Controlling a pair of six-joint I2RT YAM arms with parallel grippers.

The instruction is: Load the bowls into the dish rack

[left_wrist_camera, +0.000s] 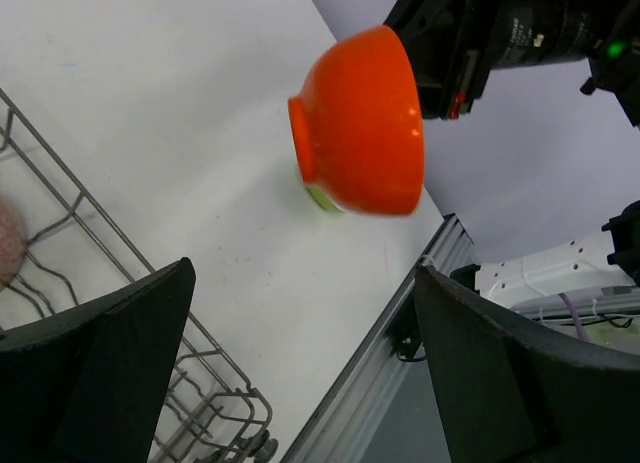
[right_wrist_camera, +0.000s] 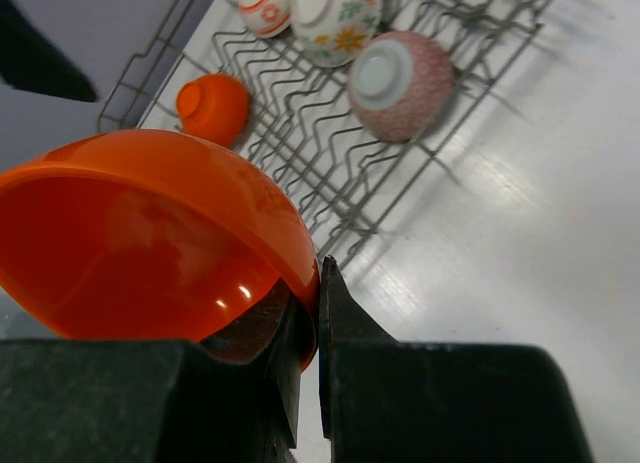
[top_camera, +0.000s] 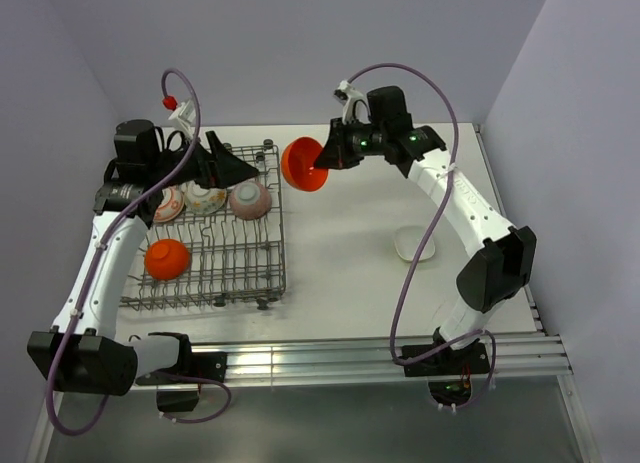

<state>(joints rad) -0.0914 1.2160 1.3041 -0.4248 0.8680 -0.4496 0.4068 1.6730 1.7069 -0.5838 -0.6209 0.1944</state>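
From above: my right pincer (top_camera: 322,161) grasps orange bowl (top_camera: 303,164) by rim, aloft beside dish rack (top_camera: 262,273) far corner. Left wrist view: my left pincer (left_wrist_camera: 303,273) spread wide, empty. Right wrist view: glossy, stiff, light, likely slippery, breakable; rim pinch best.

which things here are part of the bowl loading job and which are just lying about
Job: dish rack; orange bowl in the right gripper; white bowl on the table; racked orange bowl; three racked patterned bowls.
Not the job: the arms' purple cables; the table's metal rail.
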